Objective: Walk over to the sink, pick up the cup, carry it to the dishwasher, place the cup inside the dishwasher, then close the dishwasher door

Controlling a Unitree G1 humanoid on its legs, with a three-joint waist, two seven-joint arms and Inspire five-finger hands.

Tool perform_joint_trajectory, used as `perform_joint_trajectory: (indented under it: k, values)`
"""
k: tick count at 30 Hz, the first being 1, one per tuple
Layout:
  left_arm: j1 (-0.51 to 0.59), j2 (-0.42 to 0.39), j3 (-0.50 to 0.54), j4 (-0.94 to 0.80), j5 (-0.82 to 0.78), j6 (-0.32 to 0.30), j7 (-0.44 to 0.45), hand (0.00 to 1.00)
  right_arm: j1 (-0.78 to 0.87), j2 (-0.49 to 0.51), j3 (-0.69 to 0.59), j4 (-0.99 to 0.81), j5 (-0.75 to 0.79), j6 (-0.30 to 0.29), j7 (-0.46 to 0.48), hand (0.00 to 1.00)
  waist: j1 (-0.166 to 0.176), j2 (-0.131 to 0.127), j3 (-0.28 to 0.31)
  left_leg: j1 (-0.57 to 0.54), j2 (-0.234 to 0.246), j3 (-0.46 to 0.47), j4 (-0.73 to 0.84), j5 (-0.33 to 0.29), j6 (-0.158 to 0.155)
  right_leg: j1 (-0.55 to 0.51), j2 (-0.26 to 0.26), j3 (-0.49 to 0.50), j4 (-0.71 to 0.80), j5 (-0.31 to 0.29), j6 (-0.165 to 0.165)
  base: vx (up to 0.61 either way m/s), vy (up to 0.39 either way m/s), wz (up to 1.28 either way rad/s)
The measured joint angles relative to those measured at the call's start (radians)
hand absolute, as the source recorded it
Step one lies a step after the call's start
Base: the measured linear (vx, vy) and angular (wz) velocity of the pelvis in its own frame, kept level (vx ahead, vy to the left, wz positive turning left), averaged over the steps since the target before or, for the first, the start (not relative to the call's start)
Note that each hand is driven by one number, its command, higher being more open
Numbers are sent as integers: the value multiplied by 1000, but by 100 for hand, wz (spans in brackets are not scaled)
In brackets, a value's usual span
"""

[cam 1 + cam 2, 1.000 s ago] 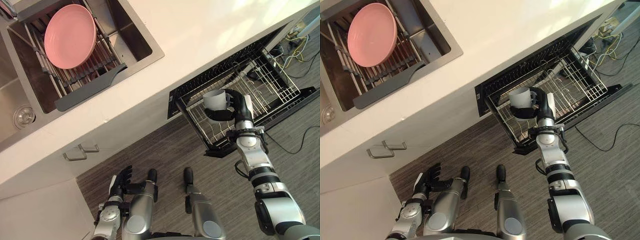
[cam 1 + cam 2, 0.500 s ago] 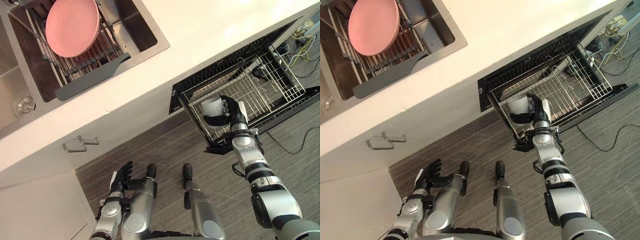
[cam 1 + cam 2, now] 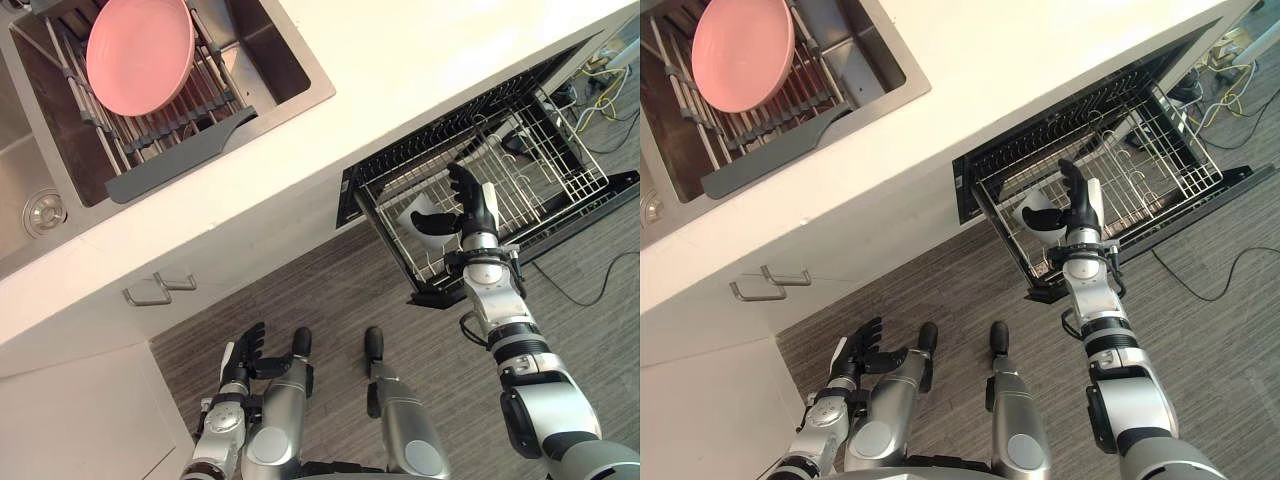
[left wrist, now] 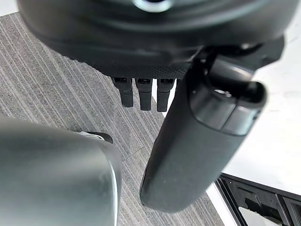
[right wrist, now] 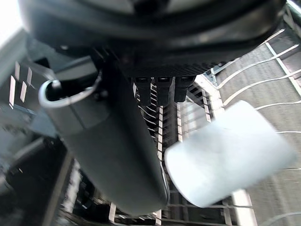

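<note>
1. In the right wrist view the cup (image 5: 225,160) is a smeared white cylinder. Its rim and base are hard to make out, and I cannot tell whether it rests on the wires or sits clear of them.
2. In the head views the cup lies inside the dishwasher rack (image 3: 545,155), near the rack's front corner. It is at nine o'clock of the right hand (image 3: 472,212), and the thumb partly covers it.
3. The right hand's fingers are straight and fanned, pointing to twelve o'clock and wrapped round nothing. Its wrist view shows a gap between the fingertips (image 5: 162,96) and the cup.
4. The left hand (image 3: 245,352) hangs low at seven o'clock of the head view, over the floor (image 3: 330,285). Its fingers are spread and straight, and it holds nothing.
5. The rack is a pale grid of thin wire with upright tines. The dark, flat dishwasher door (image 3: 600,195) runs along its side, and the view's three o'clock edge cuts the door off.
6. The countertop (image 3: 420,60) is smooth and white.
7. The steel sink (image 3: 285,65) at eleven o'clock is cropped by the frame. In it a round, matte pink plate (image 3: 140,55) leans on a ribbed grey drying rack (image 3: 180,160).
8. The floor is grey with a fine striped grain.
</note>
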Motion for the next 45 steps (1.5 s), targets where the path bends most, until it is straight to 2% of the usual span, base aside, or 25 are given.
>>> perform_joint_trajectory:
  k: [8,13,16,24,27,39,42,45]
  values:
    - [0,-4,-13,6,9,6,-6,90,121,56,-34,-136,51,-14,8,90,-10,-6,-3,30,4,1,-32,13,-3,17,-1,1,-7,1,-1,0,0,0]
    - [0,4,-11,27,10,14,-22,90,206,84,-39,-208,60,-29,23,90,-26,-25,-14,60,3,4,-61,23,-5,41,-7,1,-25,3,-2,0,0,0]
    - [-2,5,-11,39,22,21,-25,90,271,89,-39,-265,63,-36,43,90,-36,-27,-23,67,0,-3,-64,25,-9,55,-7,-6,-37,8,-2,24,13,6]
    - [12,-8,-8,161,51,36,-45,90,560,177,-40,-474,87,-57,76,90,-62,-26,-169,132,-16,-12,-119,38,-11,131,-24,-20,-103,17,4,30,28,6]
    - [24,-16,14,186,53,39,-48,90,619,208,-40,-538,86,-71,86,90,-68,-26,-204,158,-18,-11,-150,49,-11,147,-30,-21,-122,22,5,0,0,0]
    - [54,-17,29,227,53,48,-48,90,745,318,-39,-701,78,-92,96,90,-81,-26,-264,243,-15,-4,-198,48,-18,228,-31,-19,-163,23,3,21,9,-2]
    - [63,-18,29,226,53,48,-47,90,764,331,-36,-748,78,-100,96,90,-82,-25,-276,243,-15,-5,-191,42,-16,232,-32,-20,-157,15,1,7,18,2]
    - [63,-20,27,224,53,47,-46,90,776,334,-38,-793,79,-104,79,90,-84,-22,-278,218,-14,-35,-145,27,-20,233,-32,-63,-121,-11,-3,-6,13,36]
